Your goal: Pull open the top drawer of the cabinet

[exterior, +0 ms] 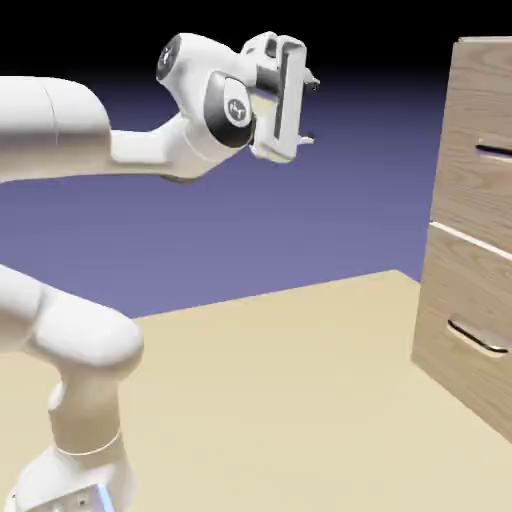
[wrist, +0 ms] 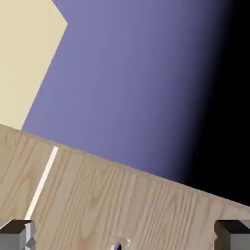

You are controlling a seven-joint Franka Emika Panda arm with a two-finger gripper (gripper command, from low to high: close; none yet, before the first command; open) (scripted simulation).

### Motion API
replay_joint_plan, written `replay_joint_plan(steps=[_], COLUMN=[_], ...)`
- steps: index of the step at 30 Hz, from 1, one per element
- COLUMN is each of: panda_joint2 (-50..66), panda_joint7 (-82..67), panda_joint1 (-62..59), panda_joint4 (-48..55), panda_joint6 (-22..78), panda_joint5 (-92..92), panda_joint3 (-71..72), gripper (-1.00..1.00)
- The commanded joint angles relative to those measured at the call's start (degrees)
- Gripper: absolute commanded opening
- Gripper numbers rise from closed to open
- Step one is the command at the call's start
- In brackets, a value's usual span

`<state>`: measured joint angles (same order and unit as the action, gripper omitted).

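- Reaching from the exterior view's left, one white arm [exterior: 95,345] holds its single pincer [exterior: 310,110] high, pointed toward the exterior view's right.
- Two fingers show on that pincer, one above the other, standing wide apart with nothing between them.
- One cabinet [exterior: 470,200] of light wood stands at the exterior view's right edge, cut off by the frame, well apart from the pincer.
- Two drawer fronts can be counted on it: the top drawer [exterior: 465,120] above, and one lower drawer [exterior: 450,300] beneath, with one pale seam between them.
- Two handles show, one per drawer: the upper handle [exterior: 495,149] is partly cut off by the frame, the lower handle [exterior: 477,337] is slim and silvery.
- One pale yellow table [exterior: 270,400] spreads below the arm.
- Two grey fingertips [wrist: 17,235] sit in the hand view's bottom corners, far apart.
- Wood grain fills the hand view's lower part, crossed by one white seam [wrist: 42,181]; the top drawer lies to the seam's right.
- One small piece of a handle shows at the bottom edge, between the two fingertips.
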<state>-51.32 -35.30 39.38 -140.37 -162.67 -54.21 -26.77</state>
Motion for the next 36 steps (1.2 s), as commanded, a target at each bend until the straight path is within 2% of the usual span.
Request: replay_joint_plan(steps=[1, 36], panda_joint2=[-0.60, -21.53], panda_joint7=[-2.50, -89.71], panda_joint1=[1.24, 44.64], panda_joint4=[0.66, 23.80], panda_joint6=[0.36, 13.07], panda_joint5=[-1.74, -62.53], panda_joint3=[-0.86, -30.88], gripper=[0.00, 0.00])
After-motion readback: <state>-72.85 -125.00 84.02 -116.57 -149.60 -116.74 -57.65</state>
